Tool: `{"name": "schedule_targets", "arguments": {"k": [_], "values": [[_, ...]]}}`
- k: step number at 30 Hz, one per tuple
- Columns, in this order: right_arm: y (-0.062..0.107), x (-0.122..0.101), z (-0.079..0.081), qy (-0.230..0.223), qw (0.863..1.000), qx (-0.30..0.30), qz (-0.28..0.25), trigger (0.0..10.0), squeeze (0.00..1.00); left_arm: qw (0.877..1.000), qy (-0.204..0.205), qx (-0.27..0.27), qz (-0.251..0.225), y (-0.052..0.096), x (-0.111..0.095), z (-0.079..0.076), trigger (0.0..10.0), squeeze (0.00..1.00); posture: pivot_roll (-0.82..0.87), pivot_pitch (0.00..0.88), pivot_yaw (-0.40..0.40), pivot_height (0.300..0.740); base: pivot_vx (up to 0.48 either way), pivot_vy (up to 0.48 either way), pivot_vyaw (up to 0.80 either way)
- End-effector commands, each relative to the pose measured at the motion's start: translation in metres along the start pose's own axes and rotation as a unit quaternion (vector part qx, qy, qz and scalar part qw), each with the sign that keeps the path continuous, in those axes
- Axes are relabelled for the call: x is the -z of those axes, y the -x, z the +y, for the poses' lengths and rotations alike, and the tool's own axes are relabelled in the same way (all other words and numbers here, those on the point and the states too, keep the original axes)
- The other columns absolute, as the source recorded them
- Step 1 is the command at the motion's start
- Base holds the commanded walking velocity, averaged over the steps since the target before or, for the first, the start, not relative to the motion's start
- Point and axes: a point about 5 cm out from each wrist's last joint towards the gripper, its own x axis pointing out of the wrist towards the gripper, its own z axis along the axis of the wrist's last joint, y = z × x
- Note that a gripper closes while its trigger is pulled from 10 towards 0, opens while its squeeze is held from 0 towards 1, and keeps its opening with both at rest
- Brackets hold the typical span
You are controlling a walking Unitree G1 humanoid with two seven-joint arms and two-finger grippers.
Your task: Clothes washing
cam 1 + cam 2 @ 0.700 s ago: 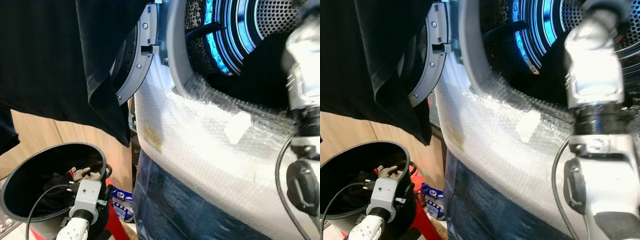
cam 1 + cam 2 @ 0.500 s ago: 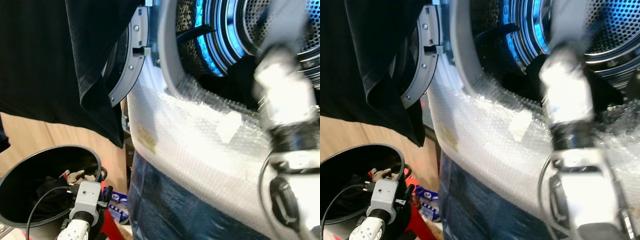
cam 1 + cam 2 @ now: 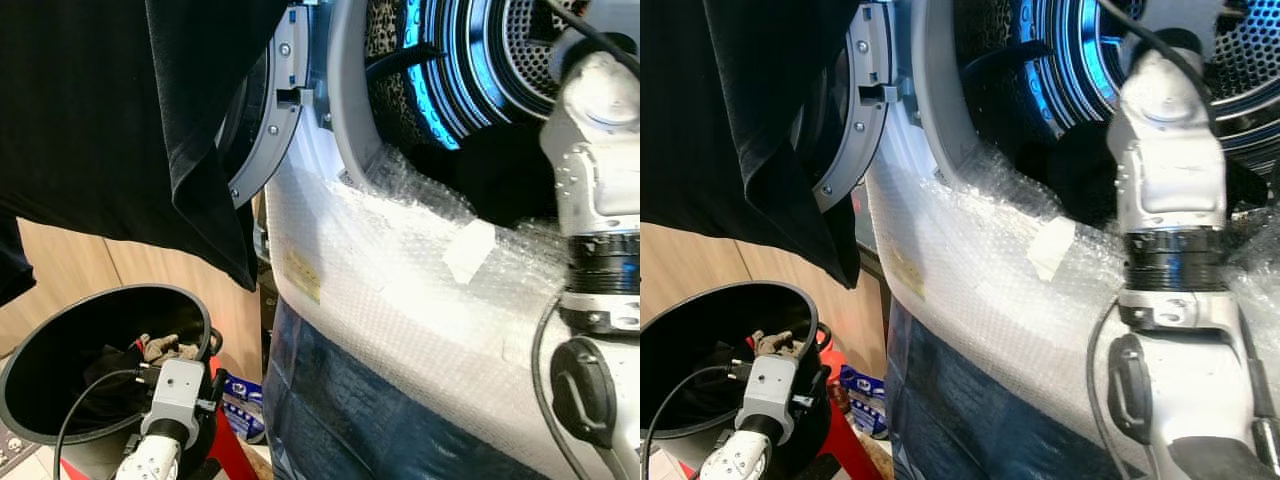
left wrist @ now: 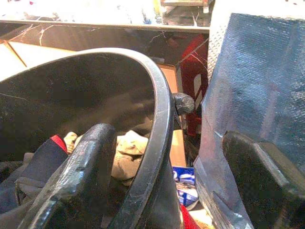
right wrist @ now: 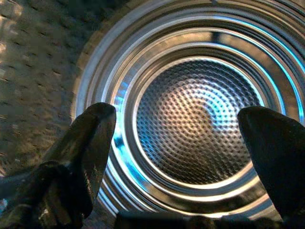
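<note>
The washer's drum point(image 3: 500, 50) glows blue behind its open door point(image 3: 265, 130). Over that door hangs a large black garment point(image 3: 120, 110). More dark cloth point(image 3: 500, 170) lies at the drum's lip. My right arm point(image 3: 600, 200) reaches into the opening. In the right wrist view my right gripper point(image 5: 176, 117) is open, with nothing between its fingers and bare perforated drum point(image 5: 190, 124) beyond. At lower left stands a black basket point(image 3: 120, 291) holding beige and dark clothes point(image 4: 124, 152). My left gripper point(image 4: 167, 143) is open, one finger inside the basket's rim point(image 4: 159, 119) and one outside.
Bubble wrap point(image 3: 400, 270) covers the washer's front, with dark blue wrap point(image 3: 340, 400) below it. The basket rests on a red stand point(image 3: 230, 450) beside a blue-and-white packet point(image 3: 240, 400). A wooden panel point(image 3: 60, 270) is behind the basket.
The head view swayed left and came back. My right arm stays in the drum opening and is sharp now, blurred before. The left arm holds at the basket.
</note>
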Motion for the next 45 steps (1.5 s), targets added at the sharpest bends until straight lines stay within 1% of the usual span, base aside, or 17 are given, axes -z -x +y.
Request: {"name": "schedule_targets", "arguments": {"k": [1, 6, 10, 13, 19, 26, 28, 30, 32, 36, 37, 39, 40, 41, 42, 43, 45], "values": [[0.002, -0.003, -0.004, -0.038, 0.998, -0.042, 0.003, 10.0, 0.00, 1.000, -0.001, 0.005, 0.015, 0.002, 0.006, -0.003, 10.0, 0.00, -0.01, 0.000, -0.065, 0.740, 0.000, 0.000, 0.00], [0.008, 0.005, -0.008, -0.037, 0.995, -0.089, 0.018, 10.0, 0.00, 1.000, -0.003, 0.004, 0.016, 0.001, 0.006, -0.002, 10.0, 0.00, 0.00, 0.000, -0.064, 0.740, 0.000, 0.000, 0.00], [0.012, 0.011, -0.011, -0.073, 0.987, -0.137, 0.033, 10.0, 0.00, 1.000, -0.003, 0.002, 0.015, 0.002, 0.006, -0.001, 10.0, 0.00, 0.00, 0.000, -0.063, 0.740, 0.000, 0.000, 0.00], [0.028, 0.010, -0.005, -0.161, 0.954, -0.251, 0.014, 10.0, 0.00, 1.000, 0.002, -0.006, 0.014, 0.003, 0.006, 0.002, 10.0, 0.00, 0.00, 0.000, -0.063, 0.740, 0.000, 0.000, 0.00], [0.045, -0.008, -0.005, -0.245, 0.918, -0.307, -0.047, 10.0, 0.00, 1.000, -0.001, -0.007, 0.018, 0.005, 0.009, 0.004, 10.0, 0.00, 0.01, 0.000, -0.063, 0.740, 0.000, 0.000, 0.00], [0.063, -0.008, -0.008, -0.278, 0.880, -0.379, -0.074, 10.0, 0.00, 1.000, -0.001, -0.006, 0.019, 0.005, 0.009, 0.005, 10.0, 0.00, 0.01, 0.000, -0.062, 0.740, 0.000, 0.000, 0.00], [0.085, -0.009, 0.001, -0.304, 0.830, -0.459, -0.088, 10.0, 0.00, 1.000, -0.001, -0.010, 0.018, 0.004, 0.009, 0.006, 10.0, 0.00, 0.01, 0.000, -0.063, 0.740, 0.000, 0.000, 0.00], [0.092, -0.011, 0.004, -0.313, 0.814, -0.481, -0.091, 10.0, 0.00, 1.000, -0.001, -0.011, 0.016, 0.004, 0.009, 0.007, 10.0, 0.00, 0.01, 0.000, -0.063, 0.740, 0.000, 0.000, 0.00], [0.110, -0.017, 0.013, -0.350, 0.767, -0.529, -0.095, 10.0, 0.00, 1.000, 0.002, -0.018, 0.010, 0.004, 0.007, 0.008, 10.0, 0.00, 0.01, 0.000, -0.062, 0.740, 0.000, 0.000, 0.00], [0.141, -0.033, 0.028, -0.435, 0.660, -0.606, -0.094, 10.0, 0.00, 0.999, 0.004, -0.037, -0.006, 0.003, 0.003, 0.014, 10.0, 0.00, 0.01, 0.000, -0.061, 0.740, 0.000, 0.000, 0.00], [0.141, -0.033, 0.028, -0.435, 0.660, -0.606, -0.094, 10.0, 0.00, 0.999, 0.004, -0.037, -0.006, 0.003, 0.003, 0.014, 10.0, 0.00, 0.01, 0.000, -0.061, 0.740, 0.000, 0.000, 0.00], [0.158, -0.035, 0.034, -0.441, 0.617, -0.647, -0.084, 10.0, 0.00, 0.998, 0.005, -0.053, -0.018, 0.002, -0.001, 0.018, 10.0, 0.00, 0.01, 0.000, -0.064, 0.740, 0.000, 0.000, 0.00], [0.158, -0.035, 0.034, -0.441, 0.617, -0.647, -0.084, 10.0, 0.00, 0.998, 0.005, -0.053, -0.018, 0.002, -0.001, 0.018, 10.0, 0.00, 0.01, 0.000, -0.064, 0.740, 0.000, 0.000, 0.00], [0.167, -0.034, 0.037, -0.445, 0.594, -0.666, -0.075, 10.0, 0.00, 0.998, 0.006, -0.062, -0.023, 0.002, -0.003, 0.021, 10.0, 0.00, 0.01, 0.000, -0.063, 0.740, 0.000, 0.000, 0.00], [0.186, -0.027, 0.040, -0.458, 0.551, -0.696, -0.040, 10.0, 0.00, 0.996, 0.004, -0.080, -0.030, 0.002, -0.005, 0.025, 10.0, 0.00, 0.01, 0.000, -0.065, 0.740, 0.000, 0.000, 0.00], [0.186, -0.027, 0.040, -0.458, 0.551, -0.696, -0.040, 10.0, 0.00, 0.996, 0.004, -0.080, -0.030, 0.002, -0.005, 0.025, 10.0, 0.00, 0.01, 0.000, -0.065, 0.740, 0.000, 0.000, 0.00], [0.204, -0.007, 0.042, -0.446, 0.535, -0.718, 0.014, 10.0, 0.00, 0.994, 0.005, -0.102, -0.034, 0.001, -0.007, 0.031, 10.0, 0.00, 0.02, 0.000, -0.074, 0.740, 0.000, 0.000, 0.00]]}}
